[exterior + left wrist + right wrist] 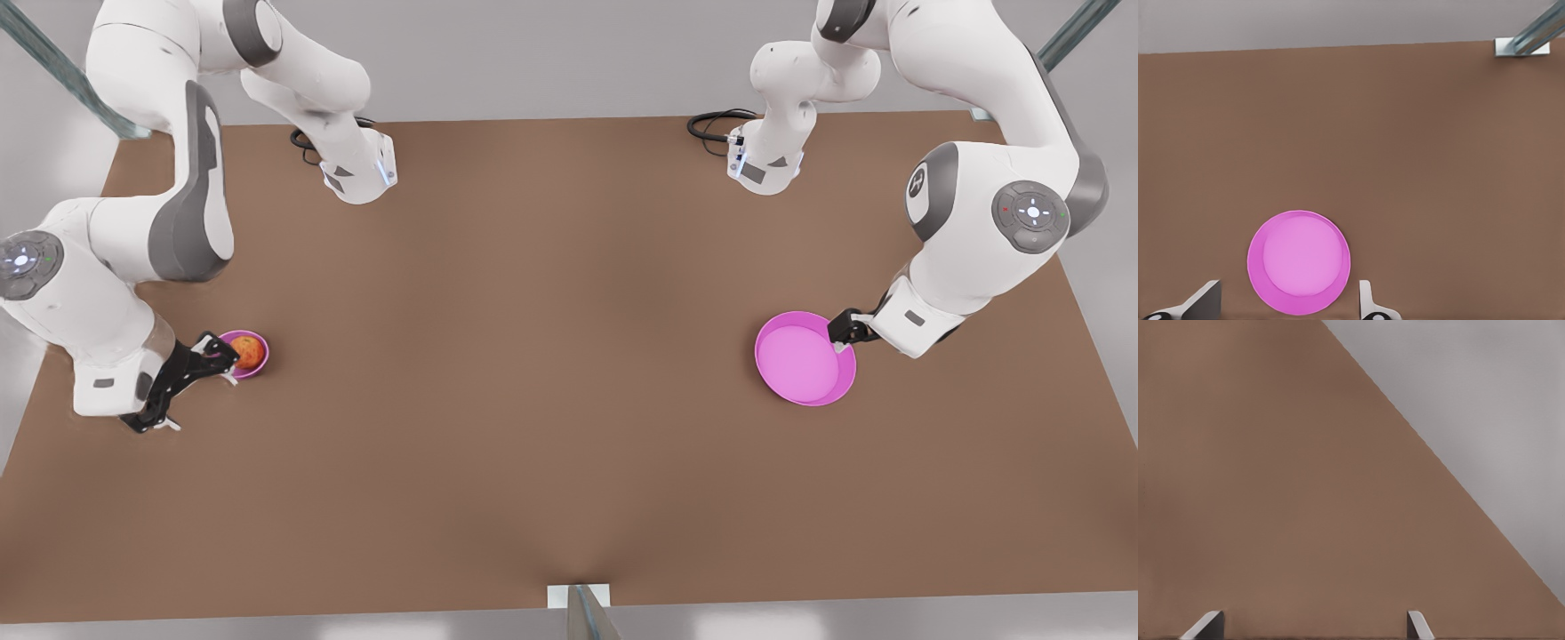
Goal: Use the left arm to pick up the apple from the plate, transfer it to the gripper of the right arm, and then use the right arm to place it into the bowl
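Apple (250,352) already sits in the bowl (260,365), at the table's 9 o'clock; plate (805,359) at 3 o'clock is bare. Right gripper (191,378) just beside the bowl, fingers apart, should lift straight up, clear of the rim. Left gripper (846,328) waits over the plate's edge, fingers apart.
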